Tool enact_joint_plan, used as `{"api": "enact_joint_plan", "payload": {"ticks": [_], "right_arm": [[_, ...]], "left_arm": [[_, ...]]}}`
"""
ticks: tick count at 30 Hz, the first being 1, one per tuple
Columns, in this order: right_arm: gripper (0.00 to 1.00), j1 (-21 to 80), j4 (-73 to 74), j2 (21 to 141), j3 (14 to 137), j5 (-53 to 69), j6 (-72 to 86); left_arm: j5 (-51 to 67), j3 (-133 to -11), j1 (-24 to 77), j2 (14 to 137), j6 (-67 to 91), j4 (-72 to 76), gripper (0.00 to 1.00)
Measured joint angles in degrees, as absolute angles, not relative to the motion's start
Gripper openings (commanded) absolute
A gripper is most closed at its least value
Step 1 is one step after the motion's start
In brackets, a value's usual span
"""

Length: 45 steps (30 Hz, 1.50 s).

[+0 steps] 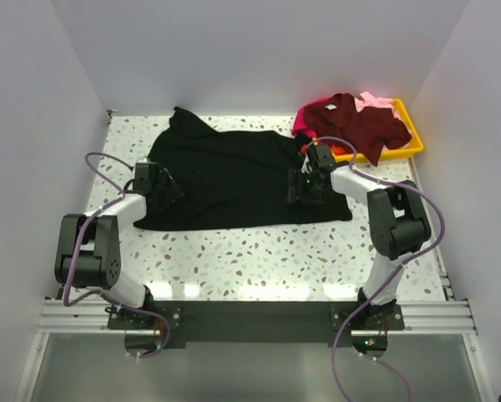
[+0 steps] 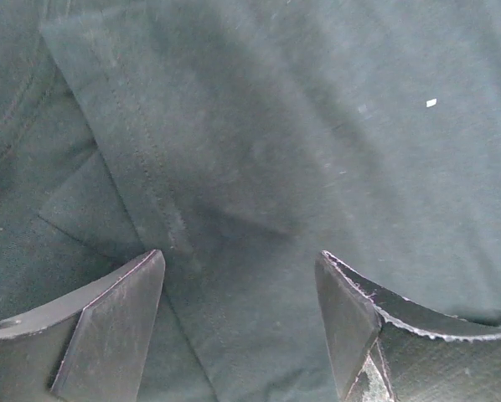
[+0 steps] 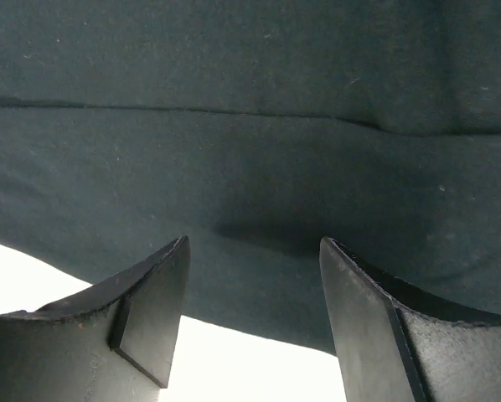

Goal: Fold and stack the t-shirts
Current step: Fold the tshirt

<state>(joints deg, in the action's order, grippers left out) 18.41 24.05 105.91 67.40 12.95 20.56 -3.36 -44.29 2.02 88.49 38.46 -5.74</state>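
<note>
The black t-shirt [image 1: 234,176] lies flat across the middle of the tabletop [image 1: 259,251]. The left pincer [image 2: 242,285] hangs spread over its left side, and the right pincer [image 3: 255,260] is spread at its right hem. The maroon t-shirt [image 1: 355,121] sits heaped on the yellow tray [image 1: 411,134], upper right.

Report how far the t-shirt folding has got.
Done: no folded stack is visible. In hand: the large black cloth t-shirt lies spread on the speckled table, with the left gripper and right gripper open, low over its left and right sides. Left: the dark maroon t-shirt, magenta t-shirt and pale pink t-shirt lie heaped on the yellow plastic tray, unfolded.
</note>
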Motion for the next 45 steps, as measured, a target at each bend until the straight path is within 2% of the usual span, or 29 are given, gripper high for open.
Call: {"api": "enact_joint_plan", "payload": {"ticks": [4, 11, 22, 32, 39, 45], "right_arm": [[0.67, 19.35, 22.9, 106.3, 67.37, 12.58, 20.67], [0.67, 23.77, 18.5, 104.55, 63.86, 12.1, 21.58], [0.67, 30.02, 15.22, 96.84, 54.02, 11.05, 24.99], [0.68, 31.83, 19.25, 91.05, 49.17, 10.81, 26.59], [0.7, 31.88, 26.92, 86.19, 49.28, 9.04, 26.59], [0.7, 31.88, 27.68, 82.04, 49.6, 8.64, 26.59]], "left_arm": [[-3.14, -43.44, 1.32, 89.54, 38.44, -3.64, 0.78], [0.25, -39.05, -6.0, 87.29, 38.98, 1.67, 0.78], [-5.39, -31.81, -6.9, 76.79, 38.28, -3.95, 0.78], [-8.43, -30.85, -6.98, 67.61, 37.78, -12.71, 0.9], [-10.09, -37.23, -6.59, 59.88, 36.36, -19.14, 0.88], [-12.82, -36.1, 1.3, 55.27, 37.04, -23.9, 0.83]]}}
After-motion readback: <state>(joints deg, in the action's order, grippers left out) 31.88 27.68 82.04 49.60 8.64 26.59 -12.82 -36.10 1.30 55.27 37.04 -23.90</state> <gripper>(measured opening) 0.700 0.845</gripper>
